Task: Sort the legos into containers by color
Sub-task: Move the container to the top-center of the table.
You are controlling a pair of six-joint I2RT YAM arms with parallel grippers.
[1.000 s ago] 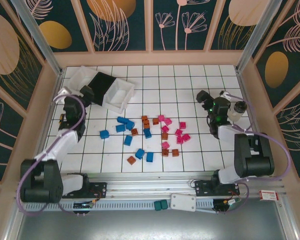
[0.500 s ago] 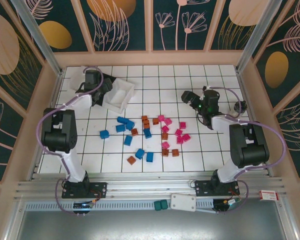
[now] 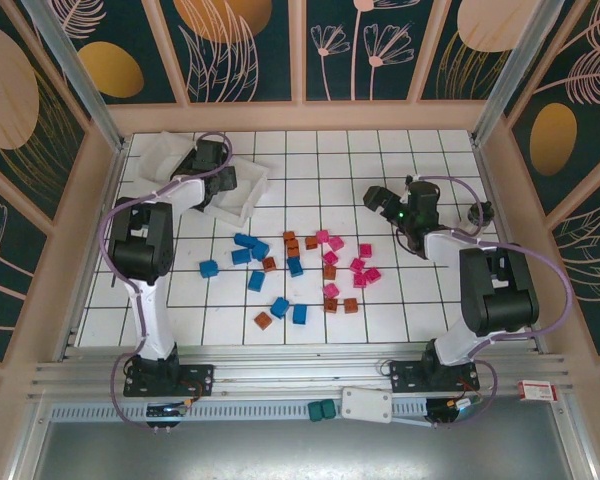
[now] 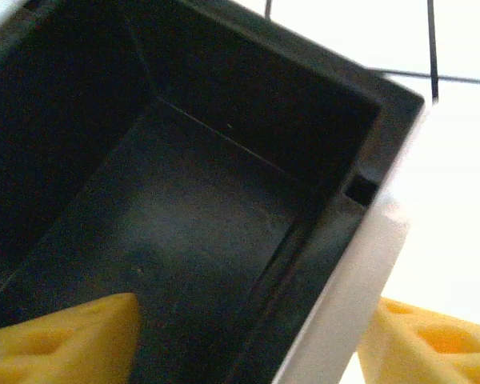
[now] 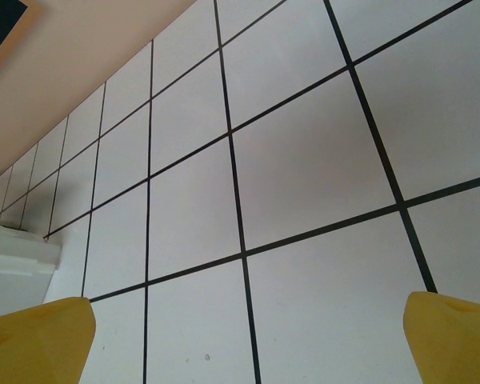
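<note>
**Top view.** You had the left gripper (image 3: 212, 160) at the upper left of the frame, between one white bin (image 3: 158, 150) and a second white bin (image 3: 246, 197). The right gripper (image 3: 380, 197) hung right of centre, jaws released and empty. The bricks (image 3: 295, 266) lay loose on the tiles in mid-frame, and none could be seen in a bin.

**Left wrist view.** The fingers (image 4: 56, 340) stood parted astride the long side wall of the black bin (image 4: 184, 208), one inside and one outside, clamping nothing. The bin floor was bare. A white wall lay tight against the black one. The step looked like taking that bin by its wall. To do it well, you should have centred the black wall between the pads, sunk below the rim, and closed squarely without trapping the white wall.

**Right wrist view.** The spread fingertips (image 5: 32, 332) framed bare table (image 5: 304, 160).
</note>
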